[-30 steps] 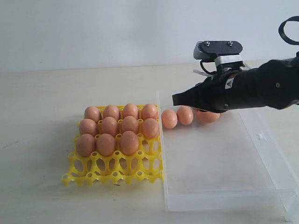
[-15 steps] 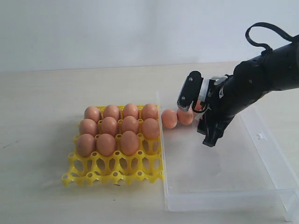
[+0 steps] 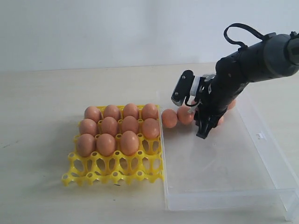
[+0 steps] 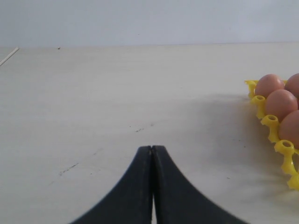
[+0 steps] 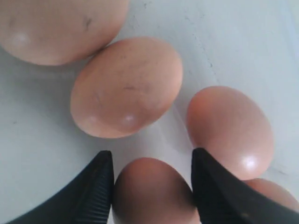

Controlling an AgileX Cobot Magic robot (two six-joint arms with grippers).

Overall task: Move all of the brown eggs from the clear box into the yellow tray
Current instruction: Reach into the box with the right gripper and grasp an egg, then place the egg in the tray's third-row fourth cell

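Note:
The yellow tray (image 3: 112,175) holds several brown eggs (image 3: 119,126) in its three far rows; its near row is empty. Right of it lies the clear box (image 3: 219,186), with loose brown eggs (image 3: 169,118) along its far-left end. My right gripper (image 3: 204,128) points down into that cluster. In the right wrist view the right gripper (image 5: 152,156) has its ribbed fingers (image 5: 96,186) pressed on both sides of one brown egg (image 5: 152,191), which rests on the box floor. My left gripper (image 4: 152,148) is shut and empty over bare table, left of the yellow tray (image 4: 271,126).
Other loose eggs (image 5: 126,86) (image 5: 229,130) crowd close around the gripped one. The box's near half (image 3: 215,163) holds nothing. A small clasp (image 3: 259,136) sits on the box's right rim. Pale tabletop (image 3: 42,116) stretches left of the tray.
The right arm swung from level above the box to pointing down into the egg cluster. Its jaws opened wide, then closed around one egg. The tray's eggs have not moved.

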